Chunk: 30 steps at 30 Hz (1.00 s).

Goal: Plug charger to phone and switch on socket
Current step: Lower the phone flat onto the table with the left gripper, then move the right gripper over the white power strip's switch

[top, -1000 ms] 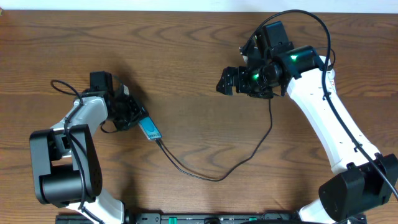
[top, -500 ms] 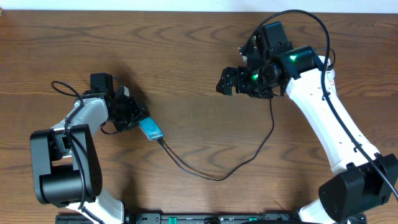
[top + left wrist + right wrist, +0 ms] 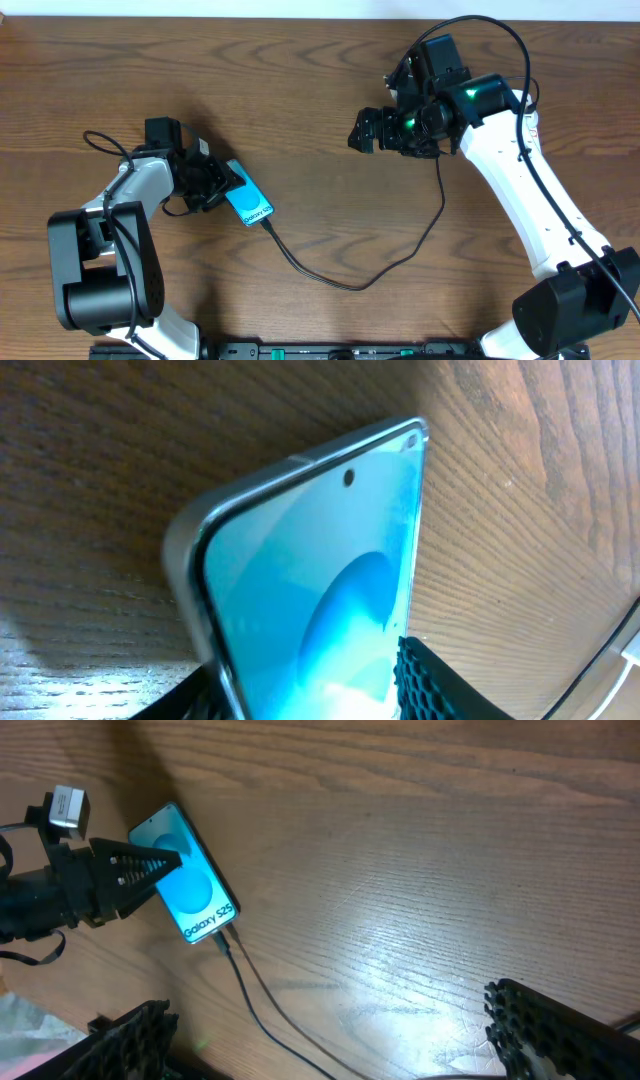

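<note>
The phone (image 3: 249, 203) shows a bright blue screen with a white "Galaxy S25" band and lies tilted on the wooden table. My left gripper (image 3: 213, 184) is opening at its upper end; the phone fills the left wrist view (image 3: 310, 550) between the two fingers (image 3: 310, 695). The charger, a thin black cable (image 3: 350, 287), runs from the phone's lower end (image 3: 222, 938) across the table toward my right arm. My right gripper (image 3: 364, 131) is open and empty above the table, far right of the phone (image 3: 190, 885). The socket is not in view.
The wooden table's far edge (image 3: 300, 14) meets a white wall. The right arm's own black cable (image 3: 500, 25) loops above its wrist. The left arm's thin cable (image 3: 100, 138) loops at the far left. The arm bases (image 3: 100, 290) stand at the front corners.
The phone has swung out to the right in my left gripper and lies flatter, so more of its screen shows. The cable end moved with it. The right arm stayed still.
</note>
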Each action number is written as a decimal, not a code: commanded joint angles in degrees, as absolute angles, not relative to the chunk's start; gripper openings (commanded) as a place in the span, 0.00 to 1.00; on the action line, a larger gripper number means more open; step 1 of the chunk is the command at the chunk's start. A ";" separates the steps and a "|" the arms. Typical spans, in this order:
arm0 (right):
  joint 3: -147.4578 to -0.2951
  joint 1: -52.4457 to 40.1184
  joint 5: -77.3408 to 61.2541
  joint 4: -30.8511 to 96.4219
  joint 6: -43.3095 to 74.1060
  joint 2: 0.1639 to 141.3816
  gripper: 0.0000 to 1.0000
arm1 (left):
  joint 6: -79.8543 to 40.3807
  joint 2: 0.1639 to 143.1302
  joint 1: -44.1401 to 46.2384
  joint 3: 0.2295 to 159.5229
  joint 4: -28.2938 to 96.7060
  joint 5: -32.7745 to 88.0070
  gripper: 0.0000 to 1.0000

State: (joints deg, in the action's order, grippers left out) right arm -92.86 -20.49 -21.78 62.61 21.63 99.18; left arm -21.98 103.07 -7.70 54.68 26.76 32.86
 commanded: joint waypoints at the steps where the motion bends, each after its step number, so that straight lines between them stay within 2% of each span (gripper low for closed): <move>1: -93.32 -21.10 -21.30 62.57 20.73 97.82 0.99 | -21.06 103.00 -7.53 54.22 28.21 31.42 0.50; 5: -93.32 -21.10 -21.30 62.59 20.73 97.82 0.99 | -21.32 103.00 -7.53 54.22 28.23 31.42 0.52; 6: -93.32 -21.10 -21.30 62.59 20.73 97.82 0.99 | -21.65 103.00 -7.53 54.22 28.23 31.40 0.58; 9: -93.32 -21.10 -21.30 62.63 20.73 97.82 0.99 | -21.67 103.00 -7.53 54.22 28.23 31.40 0.65; 24: -93.32 -21.04 -21.23 62.78 20.49 97.82 0.99 | -28.93 102.61 -7.68 54.24 28.67 27.16 0.89; 30: -93.32 -20.95 -20.45 62.61 20.51 97.82 0.99 | -30.37 99.31 -7.68 54.41 30.39 25.89 0.91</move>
State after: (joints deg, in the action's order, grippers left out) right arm -92.86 -20.49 -21.21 62.76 21.58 99.18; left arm -28.99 100.75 -7.60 55.13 29.06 30.22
